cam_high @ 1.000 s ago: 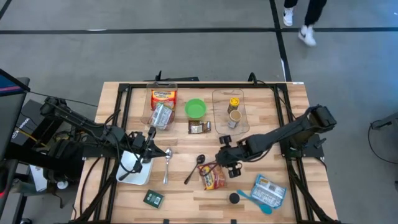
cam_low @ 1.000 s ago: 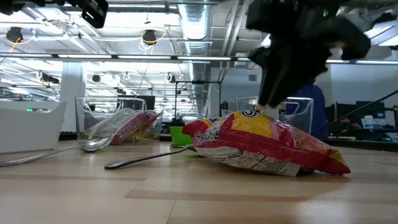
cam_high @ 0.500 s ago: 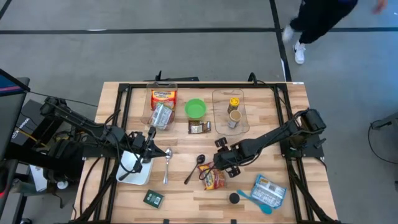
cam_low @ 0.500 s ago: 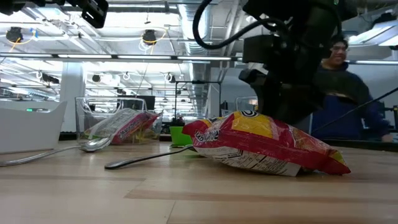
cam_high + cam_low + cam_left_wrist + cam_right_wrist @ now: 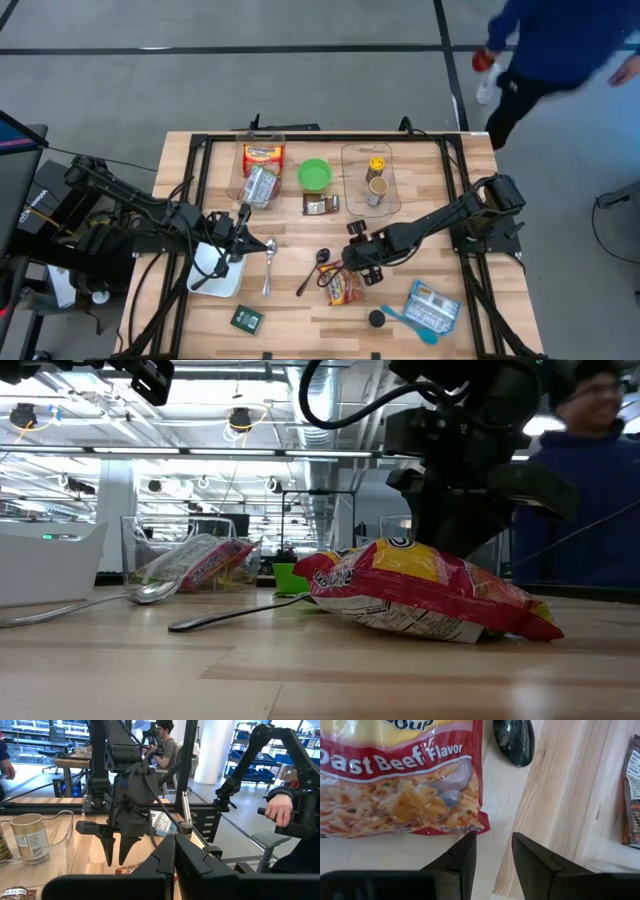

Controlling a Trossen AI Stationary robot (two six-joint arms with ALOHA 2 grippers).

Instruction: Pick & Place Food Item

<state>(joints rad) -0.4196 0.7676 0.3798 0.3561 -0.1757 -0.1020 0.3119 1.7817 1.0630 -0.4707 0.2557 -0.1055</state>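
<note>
A red and yellow noodle-soup packet [image 5: 342, 287] lies flat on the table near its middle, seen also in the low view [image 5: 430, 595] and the right wrist view [image 5: 400, 785]. My right gripper [image 5: 354, 266] points steeply down just beyond the packet's far edge. It is open by a narrow gap [image 5: 492, 855] with only bare wood between the fingers, beside the packet's corner [image 5: 479, 826]. My left gripper [image 5: 241, 226] is shut [image 5: 174, 855] and hangs level above a white tray [image 5: 212, 268] at the left.
A black spoon [image 5: 312, 270] and a metal spoon [image 5: 269, 262] lie left of the packet. Farther back are a green bowl [image 5: 314, 176], two clear bins [image 5: 261, 165] [image 5: 370, 178] and a dark sachet [image 5: 321, 205]. A blue-white packet [image 5: 432, 305] and a green sachet [image 5: 246, 319] lie near the front.
My right gripper has come down and a little toward the packet, and now stands low behind the packet's far edge; its finger gap looks the same. The packet has not moved. A person walks past beyond the table's far right corner.
</note>
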